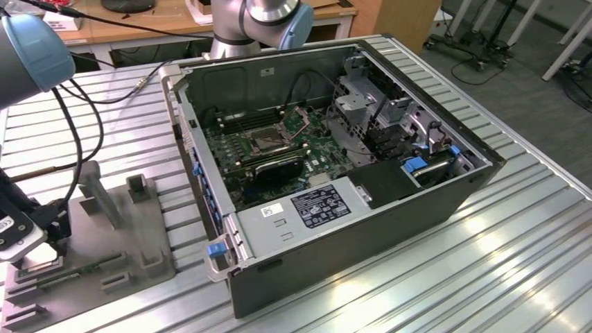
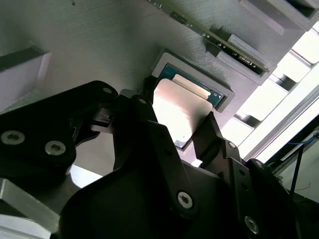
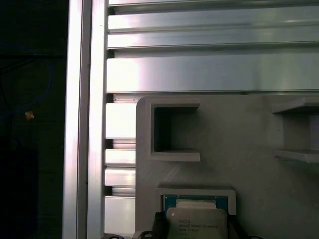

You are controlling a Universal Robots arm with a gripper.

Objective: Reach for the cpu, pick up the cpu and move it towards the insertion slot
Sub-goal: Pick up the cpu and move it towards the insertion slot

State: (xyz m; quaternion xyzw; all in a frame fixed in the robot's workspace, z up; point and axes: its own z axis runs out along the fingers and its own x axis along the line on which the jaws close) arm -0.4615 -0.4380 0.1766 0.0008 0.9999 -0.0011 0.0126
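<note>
Both jaws against the cpu (image 2: 179, 112)

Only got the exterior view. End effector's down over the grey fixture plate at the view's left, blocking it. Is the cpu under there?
Observer: Yes. In both wrist views the cpu lies in a raised square frame on the fixture plate, right at the end effector.
Operator: Which side up?
Observer: Silvery face up. In the second wrist view a blue-green rim shows along one edge.
Operator: Anything beside it on the plate?
Observer: In the first wrist view an open-sided bracket stands apart from the cpu's frame.
</note>
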